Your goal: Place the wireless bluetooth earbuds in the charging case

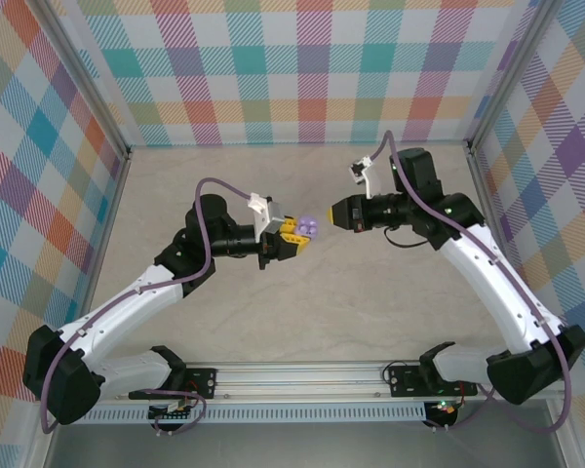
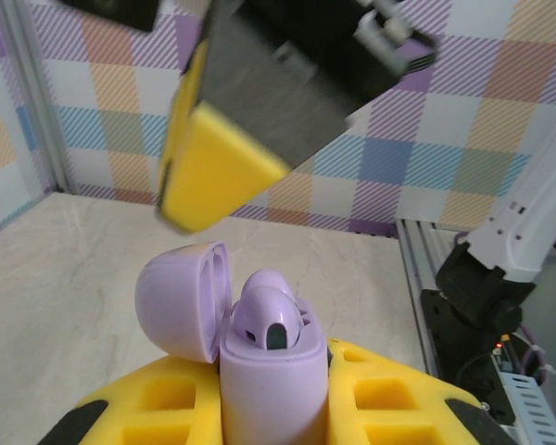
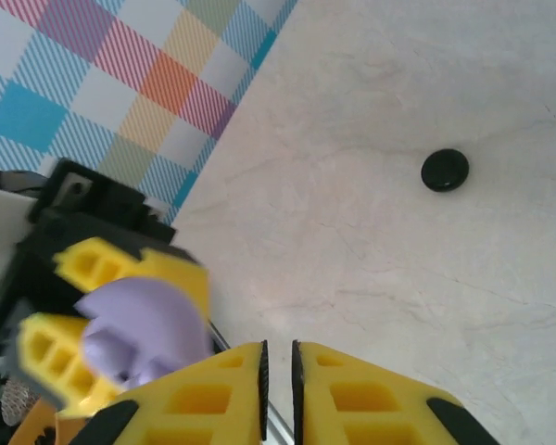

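Left hand (image 1: 294, 239) grips open lavender case (image 2: 273, 389); earbud (image 2: 264, 313) sits proud. Right hand (image 3: 278, 375) closed, empty: press earbud squarely down.

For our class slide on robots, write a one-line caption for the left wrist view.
Left pincer grips an open lavender charging case with one earbud seated inside.

Top external: mounted high behind both arm bases (image 1: 166, 369); looked down across the pale marbled tabletop (image 1: 302, 322) to the checked back wall (image 1: 302, 58); distant. Left wrist: very near; faced level across the table toward the checked right-hand wall (image 2: 426, 158). Right wrist: near; tilted down onto the tabletop. Shared by all three: the open lavender plastic charging case (image 1: 310, 225).
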Tool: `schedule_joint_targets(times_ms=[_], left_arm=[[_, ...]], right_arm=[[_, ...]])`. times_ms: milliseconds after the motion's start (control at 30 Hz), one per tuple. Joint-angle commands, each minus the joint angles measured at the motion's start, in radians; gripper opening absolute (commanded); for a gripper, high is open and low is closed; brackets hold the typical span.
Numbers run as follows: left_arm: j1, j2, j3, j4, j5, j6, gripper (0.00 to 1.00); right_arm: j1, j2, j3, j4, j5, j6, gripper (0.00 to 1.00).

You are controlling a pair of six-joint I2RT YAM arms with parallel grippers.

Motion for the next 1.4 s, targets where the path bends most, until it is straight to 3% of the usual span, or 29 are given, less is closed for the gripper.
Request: schedule_joint_targets(times_ms=[0,367,667,767,900,1000,1133,1367], left_arm=[[-0.012,-0.025,0.046,0.046,0.082,-0.012,0.10],[-0.019,0.045,0.093,0.016,0.112,-0.064,0.10],[-0.007,0.113,0.120,-0.050,0.035,-0.094,0.09],[0.000,0.133,0.129,-0.055,-0.002,-0.133,0.10],[0.011,0.194,0.175,-0.123,-0.106,-0.204,0.11],[0.013,0.257,0.222,-0.204,-0.206,-0.260,0.11],[0.023,0.354,0.261,-0.277,-0.359,-0.384,0.13],[0.031,0.590,0.427,-0.527,-0.481,-0.551,0.10]], right_arm=[[-0.003,0.020,-0.015,0.031,-0.065,-0.008,0.14],[-0.002,-0.012,-0.064,0.144,-0.314,-0.006,0.13],[-0.002,-0.079,-0.081,0.166,-0.305,-0.027,0.14],[-0.003,-0.072,-0.069,0.100,-0.137,-0.033,0.18],[-0.002,-0.043,-0.037,-0.031,0.220,-0.026,0.19],[-0.003,-0.046,-0.054,-0.050,0.363,-0.006,0.20],[-0.003,-0.065,-0.088,-0.046,0.465,0.007,0.21],[-0.003,-0.093,-0.145,-0.031,0.493,-0.002,0.22]])
